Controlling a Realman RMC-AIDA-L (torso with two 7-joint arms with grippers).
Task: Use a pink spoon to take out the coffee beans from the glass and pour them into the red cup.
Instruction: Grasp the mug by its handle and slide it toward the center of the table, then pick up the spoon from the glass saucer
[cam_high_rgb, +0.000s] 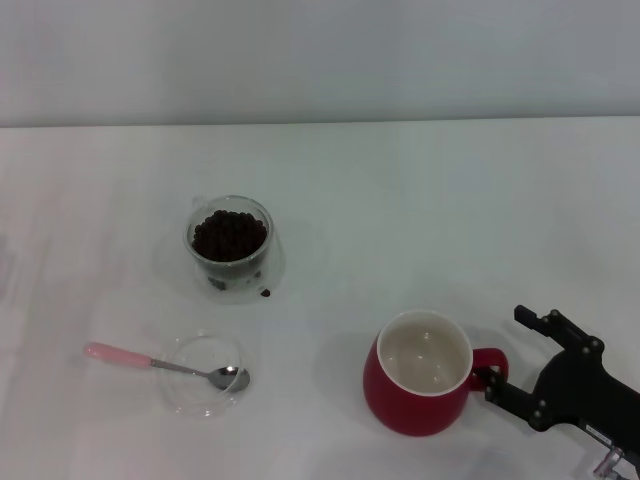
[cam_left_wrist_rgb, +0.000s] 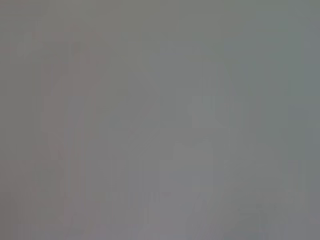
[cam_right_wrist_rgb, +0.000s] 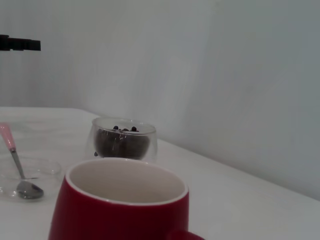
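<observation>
The red cup (cam_high_rgb: 420, 375) stands at the front right, its cream inside bare. My right gripper (cam_high_rgb: 506, 351) is open at the cup's loop handle (cam_high_rgb: 490, 362), one finger on either side, the nearer finger touching it. The glass (cam_high_rgb: 230, 243) stands left of centre, filled with coffee beans (cam_high_rgb: 229, 234), and one loose bean (cam_high_rgb: 265, 292) lies beside it. The pink spoon (cam_high_rgb: 118, 354) lies at the front left, its metal bowl resting in a shallow clear dish (cam_high_rgb: 190, 392). The right wrist view shows the cup (cam_right_wrist_rgb: 120, 210), glass (cam_right_wrist_rgb: 122, 141) and spoon (cam_right_wrist_rgb: 10, 142). My left gripper is out of view.
The white table (cam_high_rgb: 400, 220) meets a pale wall at the back. The left wrist view shows only plain grey. A dark part (cam_right_wrist_rgb: 20, 44) juts in at the edge of the right wrist view.
</observation>
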